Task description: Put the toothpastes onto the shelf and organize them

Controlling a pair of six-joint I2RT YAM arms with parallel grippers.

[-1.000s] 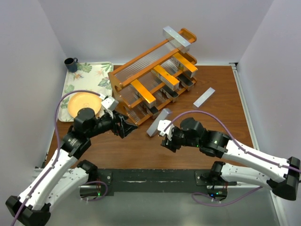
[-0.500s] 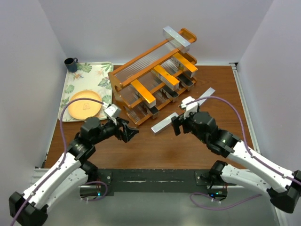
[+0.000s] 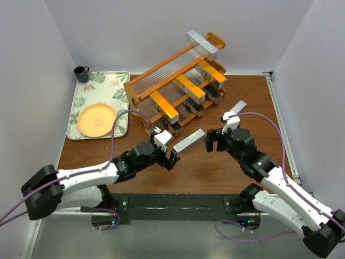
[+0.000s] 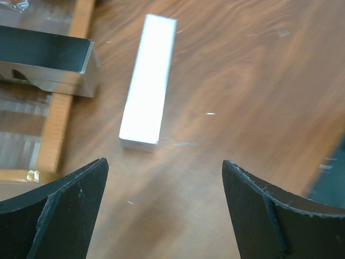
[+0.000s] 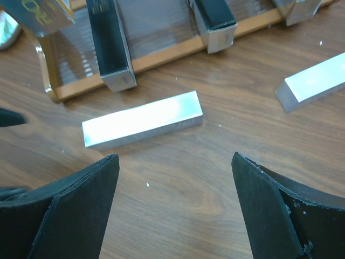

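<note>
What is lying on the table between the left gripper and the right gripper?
One silver toothpaste carton lies flat on the table between the left gripper and the right gripper, touching neither. The top external view shows it.

The brown wooden table [image 3: 253,102] is carrying the orange shelf [image 3: 156,75] toward twelve o'clock, and a floral tray [image 3: 102,85] is sitting at ten o'clock. One silver toothpaste [image 3: 189,140] is lying flat near the centre, just beside the shelf's foot. A second silver toothpaste [image 3: 234,111] is lying at two o'clock, apart from it.
</note>
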